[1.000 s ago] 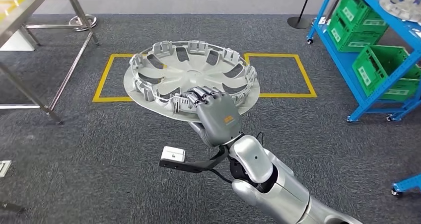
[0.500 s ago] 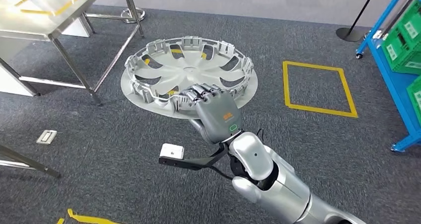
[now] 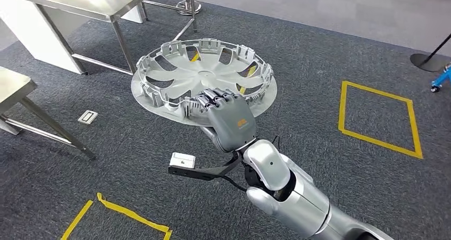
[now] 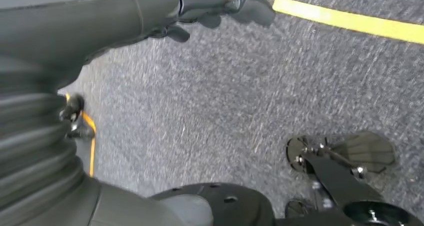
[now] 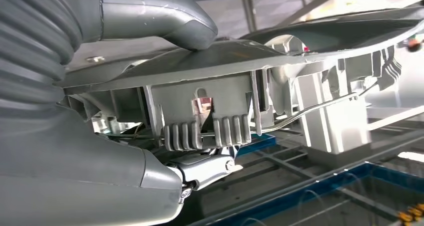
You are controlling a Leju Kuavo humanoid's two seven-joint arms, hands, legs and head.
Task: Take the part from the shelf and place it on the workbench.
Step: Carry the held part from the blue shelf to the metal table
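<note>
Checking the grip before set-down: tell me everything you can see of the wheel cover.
The wheel cover is a round, light grey disc that looks like plastic, with spoke-shaped openings and a ring of upright clips facing up. It is carried roughly level above the carpet. The right hand grips its near rim, fingers over the clips.

The right arm [image 3: 290,189] is clad in glossy silver shells, rounded and segmented, with dark gaps at the joints. The right hand [image 3: 230,120] has a matte grey back bearing a small orange mark, and darker metal fingers [image 3: 213,98]. A thin black cable loops beside the wrist. A black bracket [image 3: 205,171] juts out (carrying a small white box [image 3: 182,159]). Close up, a ribbed grey cover [image 5: 30,33] and a smooth thick thumb [image 5: 160,15] show; the left hand [image 4: 100,20] is dark grey.
</note>
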